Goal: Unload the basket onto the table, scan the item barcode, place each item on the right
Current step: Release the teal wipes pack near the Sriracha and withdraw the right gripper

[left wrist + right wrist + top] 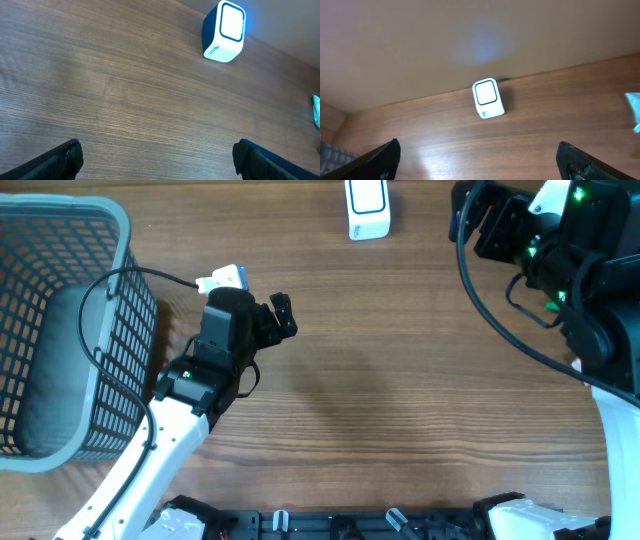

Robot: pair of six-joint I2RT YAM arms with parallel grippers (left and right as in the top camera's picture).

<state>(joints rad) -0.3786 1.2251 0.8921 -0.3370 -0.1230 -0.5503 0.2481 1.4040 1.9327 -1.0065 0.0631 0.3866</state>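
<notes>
Overhead view: both arms are seen short of any work, with the barcode scanner [367,210] stood at the top centre of the wooden table [400,390], its blue-rimmed window faced upward, presumably so that a code can be passed across it. The left gripper [157,160] is held well above bare wood at centre left of the frame. Its fingers are spread wide with nothing between them, and it is aimed toward the scanner, which is caught in the upper right of the left wrist picture. The right gripper [479,160] is held at the upper right of the overhead frame, fingers likewise wide apart and empty, apparently raised so that the scanner is kept in sight. The item to be scanned is not plainly shown. Only a sliver of a pale teal object [316,109] is caught at the right edge of both wrist pictures, on the table to the right of the scanner and apart from it. In the overhead picture that spot is covered by the right arm, and what the object is cannot be told. A grey mesh basket [118,240] is set at the far left, just beside the left arm, whose black cable [100,300] is seen looped across the basket's side. Nothing is seen lying between either gripper and the scanner, and the pickup is judged not yet begun.
</notes>
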